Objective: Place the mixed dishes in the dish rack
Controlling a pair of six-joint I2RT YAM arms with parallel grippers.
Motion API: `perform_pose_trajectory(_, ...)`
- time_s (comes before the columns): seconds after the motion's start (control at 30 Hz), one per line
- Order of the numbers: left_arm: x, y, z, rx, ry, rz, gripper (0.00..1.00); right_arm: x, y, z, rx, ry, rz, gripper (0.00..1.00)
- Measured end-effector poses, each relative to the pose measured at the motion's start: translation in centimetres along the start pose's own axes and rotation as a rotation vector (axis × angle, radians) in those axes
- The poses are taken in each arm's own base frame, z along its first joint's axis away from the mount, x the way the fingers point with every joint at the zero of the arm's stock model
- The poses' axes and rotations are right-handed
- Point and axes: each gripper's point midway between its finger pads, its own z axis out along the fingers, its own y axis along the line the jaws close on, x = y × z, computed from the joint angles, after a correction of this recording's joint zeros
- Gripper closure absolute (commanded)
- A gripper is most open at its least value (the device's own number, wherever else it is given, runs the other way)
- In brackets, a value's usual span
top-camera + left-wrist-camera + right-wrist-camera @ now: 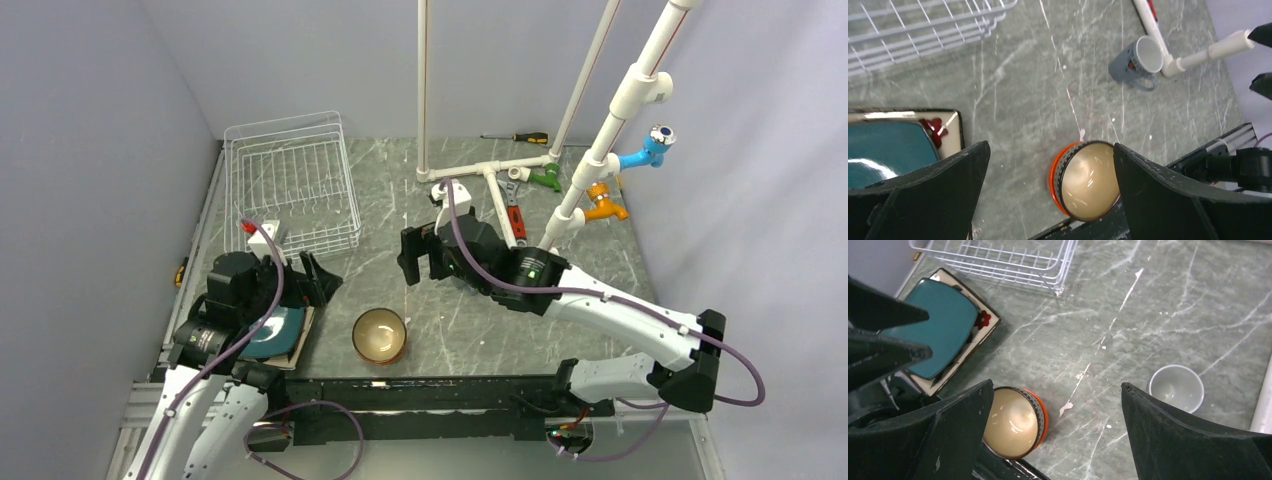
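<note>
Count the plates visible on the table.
2, stacked near the dish rack: the dark teal rounded-square plate on top, the brown square floral plate beneath it. Others may be hidden under the stack.

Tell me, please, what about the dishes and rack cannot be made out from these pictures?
Floral plate: right wrist view, mostly covered by the teal plate; only its border shows.
Orange bowl: left wrist view, only a sliver of the outside shows; the inside is gold-lined.
Dish rack: both wrist views, cut off by the top edge.
</note>
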Motion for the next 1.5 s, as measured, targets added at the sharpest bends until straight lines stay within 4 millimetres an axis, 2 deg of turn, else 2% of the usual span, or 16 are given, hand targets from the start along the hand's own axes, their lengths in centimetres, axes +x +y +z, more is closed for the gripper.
perform_pose_trajectory(0.13,2.4,0.5,0.6,0.009,0.056,-0.046,0.01,2.0,-0.4,1.3,0.056,0.059,0.028,0.00)
perform_pose_trajectory(0.23,2.5,0.3,0.7,0.015,0.060,-0.064,0.01,4.9,-0.6,2.5,0.072,0.129,0.031,0.00)
perform_pose_trajectory(0.37,2.6,0.4,0.9,0.007,0.069,-0.084,0.01,11.6,-2.2,2.9,0.092,0.271,0.029,0.02)
perform_pose_trajectory(0.43,2.8,0.6,1.1,-0.006,0.085,-0.095,0.01,14.3,-2.7,2.8,0.088,0.332,0.027,0.07)
perform_pose_trajectory(0.5,3.0,0.9,1.3,-0.021,0.097,-0.105,0.01,16.1,-2.7,2.7,0.077,0.383,0.022,0.09)
perform_pose_trajectory(0.6,3.1,1.0,1.3,-0.028,0.099,-0.109,0.00,16.9,-1.2,3.2,0.054,0.408,-0.008,0.13)
perform_pose_trajectory(0.7,3.0,1.0,1.2,-0.029,0.092,-0.113,0.01,17.2,1.1,4.3,0.060,0.422,-0.075,0.16)
perform_pose_trajectory(0.9,3.1,1.0,1.1,-0.032,0.096,-0.123,0.01,17.9,3.8,5.8,0.099,0.419,-0.175,0.38)
perform_pose_trajectory(1.07,3.2,1.0,1.1,-0.034,0.099,-0.125,0.01,19.1,3.0,6.6,0.187,0.424,-0.240,0.53)
perform_pose_trajectory(1.27,3.1,1.1,1.1,-0.040,0.095,-0.124,0.01,20.0,1.9,7.2,0.253,0.435,-0.281,0.57)
perform_pose_trajectory(1.5,2.8,1.1,0.7,-0.047,0.085,-0.120,0.01,19.8,2.1,7.3,0.266,0.419,-0.283,0.69)
